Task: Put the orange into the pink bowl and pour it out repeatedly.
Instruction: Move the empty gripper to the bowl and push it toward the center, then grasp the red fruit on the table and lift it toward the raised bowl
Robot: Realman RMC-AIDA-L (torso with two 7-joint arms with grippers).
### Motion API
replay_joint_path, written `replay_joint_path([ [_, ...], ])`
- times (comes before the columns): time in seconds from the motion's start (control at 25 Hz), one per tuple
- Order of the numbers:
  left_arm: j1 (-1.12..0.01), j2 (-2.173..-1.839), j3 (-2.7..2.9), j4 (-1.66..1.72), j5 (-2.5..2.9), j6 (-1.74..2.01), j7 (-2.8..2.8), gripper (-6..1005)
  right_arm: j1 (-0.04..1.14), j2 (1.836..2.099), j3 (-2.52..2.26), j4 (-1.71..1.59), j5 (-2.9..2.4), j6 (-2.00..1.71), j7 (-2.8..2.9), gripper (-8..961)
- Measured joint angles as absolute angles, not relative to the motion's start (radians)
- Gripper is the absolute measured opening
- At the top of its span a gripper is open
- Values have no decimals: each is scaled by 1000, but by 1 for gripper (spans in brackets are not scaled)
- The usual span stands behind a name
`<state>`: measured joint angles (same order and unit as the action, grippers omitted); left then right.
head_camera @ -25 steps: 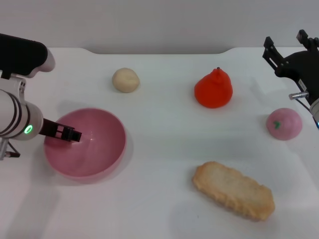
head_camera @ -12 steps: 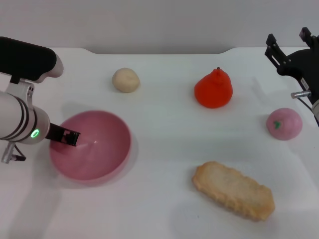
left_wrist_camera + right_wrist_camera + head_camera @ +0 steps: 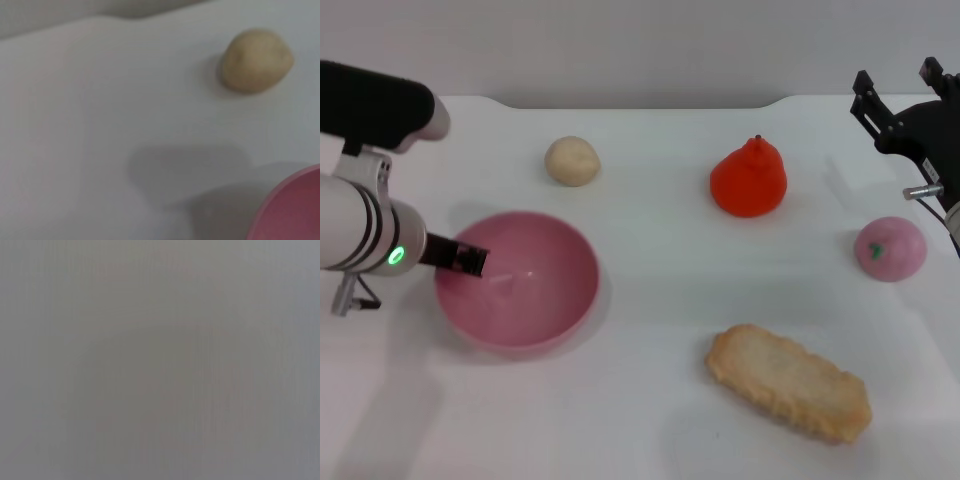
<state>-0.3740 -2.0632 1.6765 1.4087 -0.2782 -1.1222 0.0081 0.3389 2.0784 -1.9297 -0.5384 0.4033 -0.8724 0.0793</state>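
Your orange (image 3: 749, 178) stands upright on the white table (image 3: 650, 400), far side, right of centre, untouched and well apart from the pink bowl (image 3: 517, 294) at near left. The left gripper (image 3: 466, 259) is clamped on the bowl's left rim, one finger inside. The right gripper (image 3: 898, 95) hangs at the far right edge, fingers spread apart, empty. Also present: a beige lump (image 3: 571, 160), a pink ball (image 3: 890, 249), a bread piece (image 3: 788, 381).
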Motion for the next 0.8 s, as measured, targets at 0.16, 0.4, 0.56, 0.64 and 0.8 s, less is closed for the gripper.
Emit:
replay_joint_path([
  [0.16, -369, -2062, 1677, 1444, -277, -1100, 13, 144, 336, 2077, -1931, -562, 403, -834, 83, 715],
  [0.4, -374, -2059, 1676, 1475, -272, -1086, 18, 70, 292, 2067, -1913, -757, 390, -560, 76, 709],
  [0.56, -376, -2057, 1670, 1504, -270, -1074, 23, 43, 204, 2067, -1840, -1033, 297, -257, 74, 706],
  [0.64, -375, -2057, 1668, 1517, -271, -1058, 33, 43, 174, 2073, -1800, -1184, 242, -71, 74, 704],
  [0.8, -376, -2057, 1666, 1524, -272, -1025, 43, 43, 187, 2071, -1744, -1389, 225, 315, 74, 701],
])
